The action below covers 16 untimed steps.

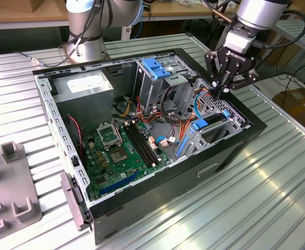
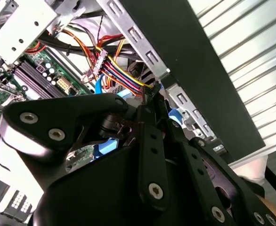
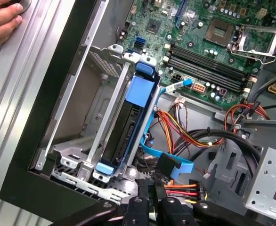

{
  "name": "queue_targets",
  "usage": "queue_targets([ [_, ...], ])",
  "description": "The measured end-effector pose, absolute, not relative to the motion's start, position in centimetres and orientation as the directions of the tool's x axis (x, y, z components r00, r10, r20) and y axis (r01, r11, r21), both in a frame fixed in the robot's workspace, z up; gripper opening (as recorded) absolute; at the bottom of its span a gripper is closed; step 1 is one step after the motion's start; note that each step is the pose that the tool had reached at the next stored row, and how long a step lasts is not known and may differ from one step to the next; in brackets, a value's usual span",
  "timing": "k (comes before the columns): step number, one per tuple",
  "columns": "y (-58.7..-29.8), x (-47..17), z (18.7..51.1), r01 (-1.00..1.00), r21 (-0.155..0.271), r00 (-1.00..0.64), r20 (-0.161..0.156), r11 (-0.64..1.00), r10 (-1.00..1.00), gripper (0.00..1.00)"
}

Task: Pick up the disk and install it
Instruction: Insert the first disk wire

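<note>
A: How do the jaws stand?

B: Nearly together, with something between them. The gripper (image 1: 221,89) hangs just above the open computer case (image 1: 230,143), over its corner on the exterior view's right.

A: And the disk?

B: The disk (image 3: 128,125) sits on edge in the metal bay (image 3: 102,141) below the gripper, one blue rail end up; in the exterior view its blue rails (image 1: 202,125) show among the brackets. I count one disk.

A: What lies around it?

B: One motherboard (image 1: 124,151) on the case floor, one grey power supply box (image 1: 82,87) in the far corner, one blue-topped drive cage (image 1: 157,70), plus bundles of red, orange and yellow cables (image 3: 185,132).

A: The surface?

B: A ribbed metal desk (image 1: 256,198), with a grey fixture (image 1: 9,187) cut off at the exterior view's left. A second arm's base (image 1: 87,31) stands behind the case.

A: Anything hard to make out?

B: A person's hand (image 3: 1,23) rests at the picture's edge in the first wrist view, mostly cropped. In the second wrist view the gripper's black body (image 2: 147,179) hides much of the bay.
</note>
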<state>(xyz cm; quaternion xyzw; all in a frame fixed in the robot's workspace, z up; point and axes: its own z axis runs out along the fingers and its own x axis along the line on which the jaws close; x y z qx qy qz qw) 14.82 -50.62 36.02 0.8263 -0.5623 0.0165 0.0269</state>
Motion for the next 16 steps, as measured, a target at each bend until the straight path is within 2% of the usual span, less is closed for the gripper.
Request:
queue_targets([
  [16, -51.28, 14.66, 35.59, -0.951, 0.028, 0.309, 0.064, -0.308, -0.949, 0.17],
])
